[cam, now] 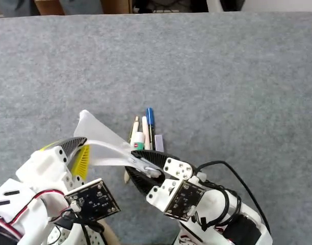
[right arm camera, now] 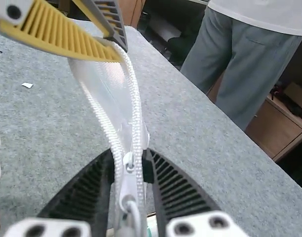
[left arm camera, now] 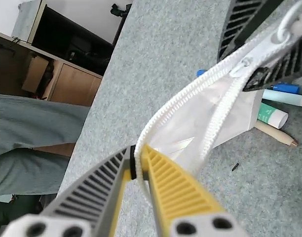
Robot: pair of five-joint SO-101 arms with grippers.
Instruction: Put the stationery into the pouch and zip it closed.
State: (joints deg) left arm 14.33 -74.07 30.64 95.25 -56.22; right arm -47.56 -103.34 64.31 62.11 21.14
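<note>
A translucent white pouch [cam: 97,132] [left arm camera: 200,123] [right arm camera: 104,84] hangs stretched between both grippers well above the grey mat. My left gripper [cam: 83,146] [left arm camera: 137,163], with one yellow and one grey finger, is shut on the pouch's zipper end. Gripping the zipper slider [right arm camera: 128,159] [left arm camera: 245,61] at the other end is my right gripper [cam: 133,163] [right arm camera: 129,160], its black fingers shut. Between the two, the zipper tracks run apart. A blue pen [cam: 150,118] [left arm camera: 284,89], a white pen, a glue stick [left arm camera: 272,116] and a wooden pencil [left arm camera: 277,136] lie on the mat beside and partly under the pouch.
Grey mat [cam: 222,76] covers the whole table, with wide free room behind and to both sides of the arms. A small purple block [cam: 159,142] lies by the pens. A person [right arm camera: 249,64] stands beyond the table edge, and cabinets stand behind.
</note>
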